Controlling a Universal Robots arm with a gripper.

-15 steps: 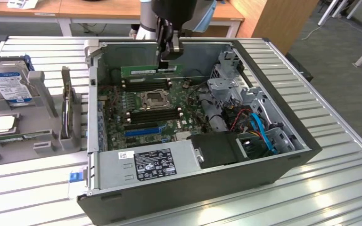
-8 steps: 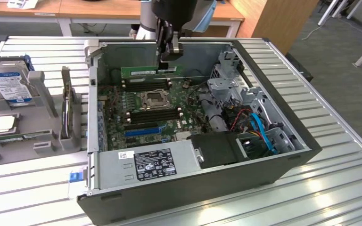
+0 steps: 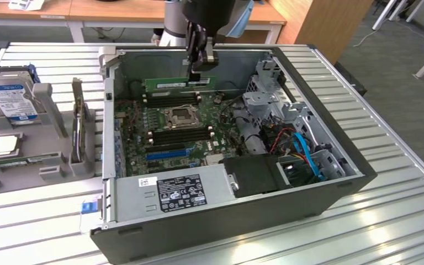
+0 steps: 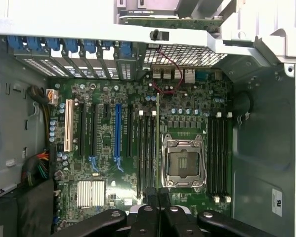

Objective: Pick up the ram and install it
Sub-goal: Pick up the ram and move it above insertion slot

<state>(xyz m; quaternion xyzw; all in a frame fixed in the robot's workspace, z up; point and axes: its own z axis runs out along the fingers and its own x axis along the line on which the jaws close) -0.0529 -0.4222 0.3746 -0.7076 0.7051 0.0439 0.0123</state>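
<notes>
open PC case (image 3: 220,243) | motherboard (image 3: 216,118) inside | hard drive (image 3: 9,99) upright in holder (image 3: 44,102) | processor chip (image 3: 4,145) | slatted table (image 3: 388,221)

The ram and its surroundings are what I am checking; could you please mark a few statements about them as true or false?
1. The claw grips the ram. True.
2. The hard drive lies inside the computer case. False: it stands in a holder outside the case, at the exterior view's left.
3. The processor socket carries a cooler. False: it is bare.
4. The ram hangs over the motherboard. True.
</notes>
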